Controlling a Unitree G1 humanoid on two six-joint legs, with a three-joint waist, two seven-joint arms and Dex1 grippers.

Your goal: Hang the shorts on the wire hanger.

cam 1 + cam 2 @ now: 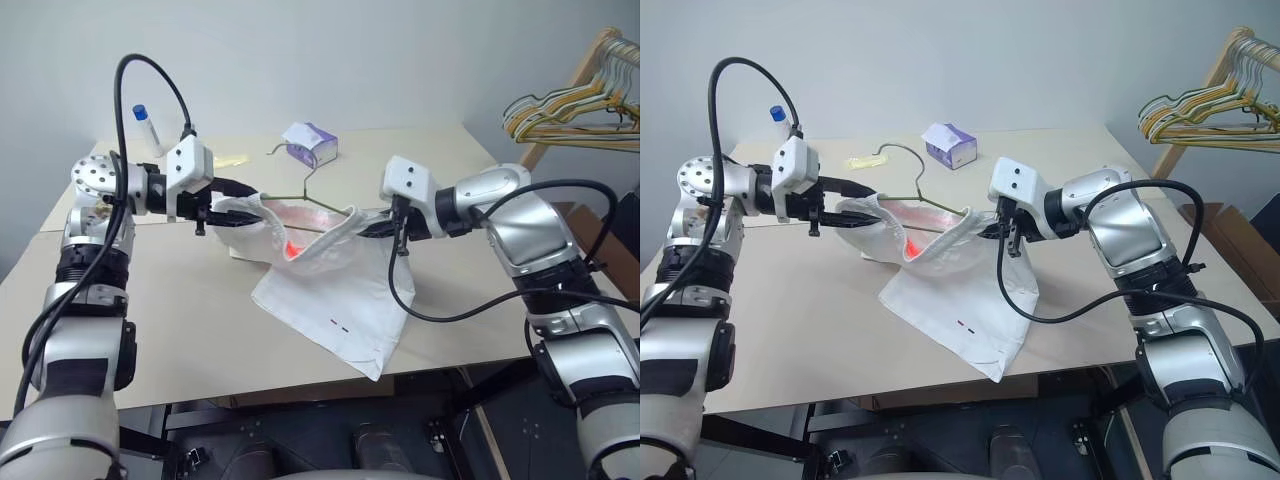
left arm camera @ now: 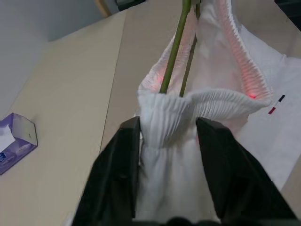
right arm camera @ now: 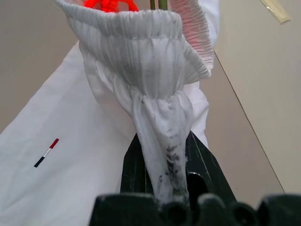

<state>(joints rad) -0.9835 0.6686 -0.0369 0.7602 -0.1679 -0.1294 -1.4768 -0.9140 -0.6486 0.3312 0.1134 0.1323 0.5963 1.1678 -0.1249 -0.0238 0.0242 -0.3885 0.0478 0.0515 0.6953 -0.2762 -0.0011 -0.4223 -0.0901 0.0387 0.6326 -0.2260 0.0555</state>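
Shorts (image 1: 320, 280) hang stretched between the two hands above the middle of the worktop (image 1: 150, 330), their hem trailing down onto it toward the near edge. At the left, the left hand (image 1: 228, 207) points across to the right; its wrist view shows the fingers (image 2: 120, 174) standing apart on either side of a bunch of gathered waistband, the cloth lying between them rather than pinched. Through the mouth of the waistband runs the wire hanger (image 1: 315, 192), its hook rising behind the cloth toward the tissue box (image 1: 311, 143) at the back of the worktop. At the right, the right hand (image 1: 378, 226) is closed tight on the opposite side of the waistband, a twisted tuft of cloth squeezed between its fingers (image 3: 134, 160).

The step in hand looks like seating the waistband on the hanger. To do it well, the right hand should keep its pinch as the anchor, while the left takes a fresh grip without letting the elastic slip off the wire.

The head views give the whole layout: hook, hem, and a bundle of hangers (image 1: 570, 105) at the far right. Both wrist views show two strands of wire entering the waistband; the right wrist view alone shows dark smudges on the pinched cloth.
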